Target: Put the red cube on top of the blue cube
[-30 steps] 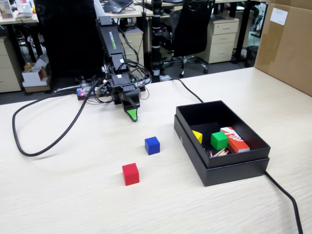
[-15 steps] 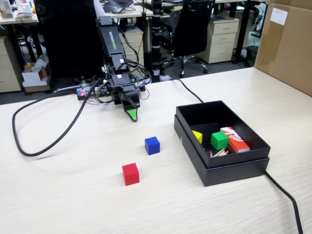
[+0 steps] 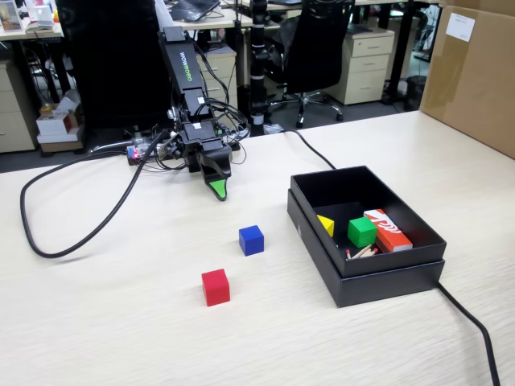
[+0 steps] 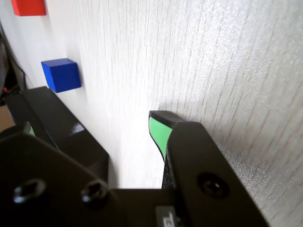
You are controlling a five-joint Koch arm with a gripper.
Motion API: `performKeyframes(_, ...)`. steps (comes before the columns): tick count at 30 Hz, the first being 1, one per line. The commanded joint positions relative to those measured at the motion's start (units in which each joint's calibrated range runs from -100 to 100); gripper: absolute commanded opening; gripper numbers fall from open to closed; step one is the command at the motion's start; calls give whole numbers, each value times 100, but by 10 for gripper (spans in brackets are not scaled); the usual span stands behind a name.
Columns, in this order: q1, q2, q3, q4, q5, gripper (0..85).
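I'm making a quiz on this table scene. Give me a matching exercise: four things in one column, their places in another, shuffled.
Things:
1. red cube
2. blue cube
3. green cube
4. hand

Places:
A. inside the black box
B. on the bare table, nearest the camera in the fixed view
C. above the table, beyond both loose cubes
D. on the table, between the hand and the red cube

Pairs: 1-B, 2-D, 3-A, 4-C

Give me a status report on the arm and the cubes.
Pincer empty, low over the table, jaw state unclear. Red cube and blue cube apart on the table, unstacked. Nothing between pincer and cubes.
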Motion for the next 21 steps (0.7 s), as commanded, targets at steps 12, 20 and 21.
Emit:
performKeyframes(12, -44, 147, 360, -571, -5, 483)
performKeyframes(20, -93, 1100, 3026, -3042, 200, 477)
performKeyframes(21, -122, 1387, 3488, -3318, 200, 477)
